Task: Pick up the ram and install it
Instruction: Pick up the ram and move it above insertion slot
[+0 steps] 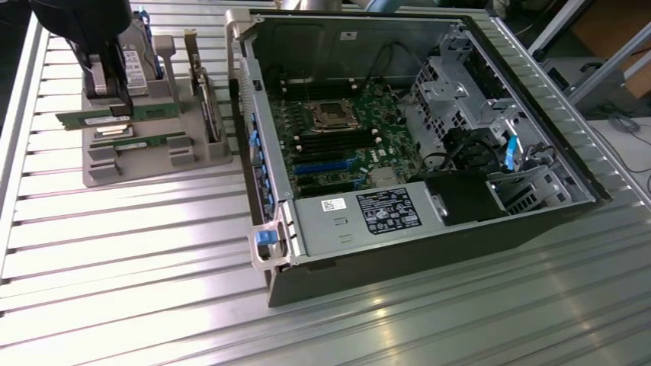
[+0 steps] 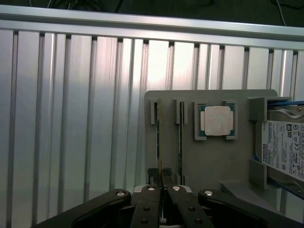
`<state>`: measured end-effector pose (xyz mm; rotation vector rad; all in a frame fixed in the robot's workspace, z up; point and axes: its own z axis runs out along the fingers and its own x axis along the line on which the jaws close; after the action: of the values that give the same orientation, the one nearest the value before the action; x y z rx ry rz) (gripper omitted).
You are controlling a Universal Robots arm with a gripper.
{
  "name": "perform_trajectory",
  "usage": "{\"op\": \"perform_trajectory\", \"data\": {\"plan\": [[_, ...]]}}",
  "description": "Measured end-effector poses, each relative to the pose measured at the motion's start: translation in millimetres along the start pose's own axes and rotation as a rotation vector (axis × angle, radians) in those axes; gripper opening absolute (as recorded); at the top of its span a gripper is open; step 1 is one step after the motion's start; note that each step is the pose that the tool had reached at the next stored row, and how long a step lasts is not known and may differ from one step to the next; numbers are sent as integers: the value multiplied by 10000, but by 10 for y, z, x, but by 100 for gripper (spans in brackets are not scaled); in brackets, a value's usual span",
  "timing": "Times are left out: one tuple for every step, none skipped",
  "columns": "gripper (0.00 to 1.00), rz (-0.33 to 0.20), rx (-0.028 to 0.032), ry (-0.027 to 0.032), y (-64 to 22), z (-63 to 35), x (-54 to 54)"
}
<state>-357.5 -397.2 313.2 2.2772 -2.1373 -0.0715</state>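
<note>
One ram is held above a grey holder (image 1: 152,164) (image 2: 209,161) at the exterior view's left, and a second stands on edge in a slot of the holder. My black gripper (image 1: 106,95) (image 2: 160,175) hangs straight over the holder. Its two fingertips are pressed close together on either side of the middle of the held ram (image 2: 157,137) (image 1: 97,120), which is lifted out of its slot. The second ram (image 2: 180,137) (image 1: 137,142) stands free beside it. The open computer case (image 1: 407,130) lies to the exterior view's right, with the black memory slots (image 1: 336,142) of its motherboard showing.
The holder also carries a square silvery processor chip (image 2: 217,119) and a hard drive (image 2: 285,147) with a white label. Inside the case are the processor socket (image 1: 331,114), a power supply (image 1: 371,213) and drive cages (image 1: 458,84). Everything rests on a ribbed metal table (image 1: 152,267).
</note>
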Motion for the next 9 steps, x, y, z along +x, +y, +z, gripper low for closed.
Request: {"op": "perform_trajectory", "data": {"plan": [[12, 0, 1, 0, 0, -1, 0], [12, 0, 1, 0, 0, -3, 0], [12, 0, 1, 0, 0, -6, 1], [12, 0, 0, 0, 1, -10, 1], [12, 0, 1, 0, 1, -15, 2], [12, 0, 0, 0, 1, -21, 2], [12, 0, -1, 1, 1, -27, 2], [12, 0, 1, 0, 2, -33, 2], [12, 0, 0, 0, 2, -45, 2]]}}
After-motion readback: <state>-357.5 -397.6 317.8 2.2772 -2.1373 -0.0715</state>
